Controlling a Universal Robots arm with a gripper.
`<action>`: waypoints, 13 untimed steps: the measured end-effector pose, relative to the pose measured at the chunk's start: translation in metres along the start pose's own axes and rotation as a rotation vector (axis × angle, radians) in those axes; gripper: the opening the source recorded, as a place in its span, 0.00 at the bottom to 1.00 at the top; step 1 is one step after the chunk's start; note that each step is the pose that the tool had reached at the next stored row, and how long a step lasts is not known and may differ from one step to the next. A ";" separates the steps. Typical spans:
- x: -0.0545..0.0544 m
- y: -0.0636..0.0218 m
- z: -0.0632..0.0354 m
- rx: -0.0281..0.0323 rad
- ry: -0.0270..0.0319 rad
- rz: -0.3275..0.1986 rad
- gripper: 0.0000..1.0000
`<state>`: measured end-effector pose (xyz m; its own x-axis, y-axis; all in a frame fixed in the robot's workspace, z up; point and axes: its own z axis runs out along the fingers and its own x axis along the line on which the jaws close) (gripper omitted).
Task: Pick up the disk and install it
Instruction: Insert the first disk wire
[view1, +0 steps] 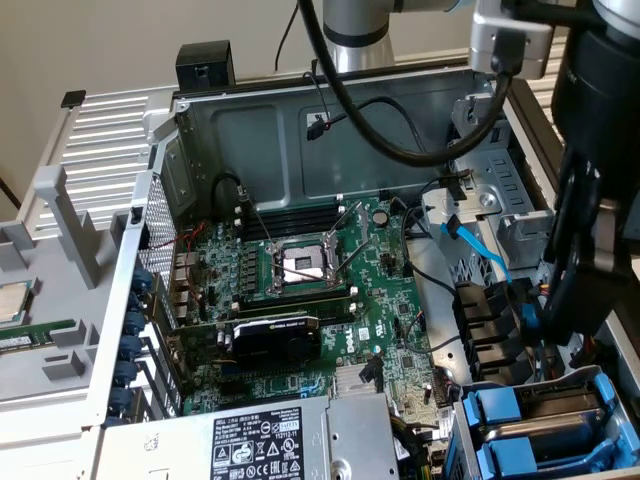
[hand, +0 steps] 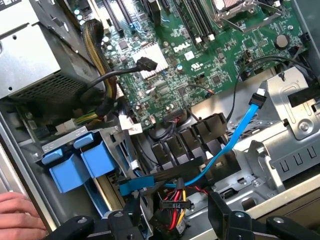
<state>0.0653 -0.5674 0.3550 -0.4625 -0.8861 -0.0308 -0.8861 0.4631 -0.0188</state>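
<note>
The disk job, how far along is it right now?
Done: nothing clearly. Two blue carriers sit side by side in the case; whether either is the disk already installed, I can't tell. In hand: nothing, the tool is open and empty over the cables. Left: seemingly the pick-up and the install.

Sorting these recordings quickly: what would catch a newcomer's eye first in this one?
The green motherboard lying bare in the open case, its processor socket in the middle, stands out first. Then the two blue drive carriers in the bay at the exterior view's lower right, with a light blue cable nearby. The gripper hangs over the cabling beside that bay, fingers open, and a person's hand is at the case's edge.
</note>
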 end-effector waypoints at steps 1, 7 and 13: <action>0.000 0.0005 0.0016 0.0006 -0.0002 0.006 0.65; 0.000 0.0009 0.0045 0.0225 -0.0108 0.039 0.65; 0.002 0.0053 0.0083 0.0290 -0.0135 0.048 0.65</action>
<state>0.0598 -0.5669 0.3465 -0.5040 -0.8625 -0.0459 -0.8614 0.5059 -0.0459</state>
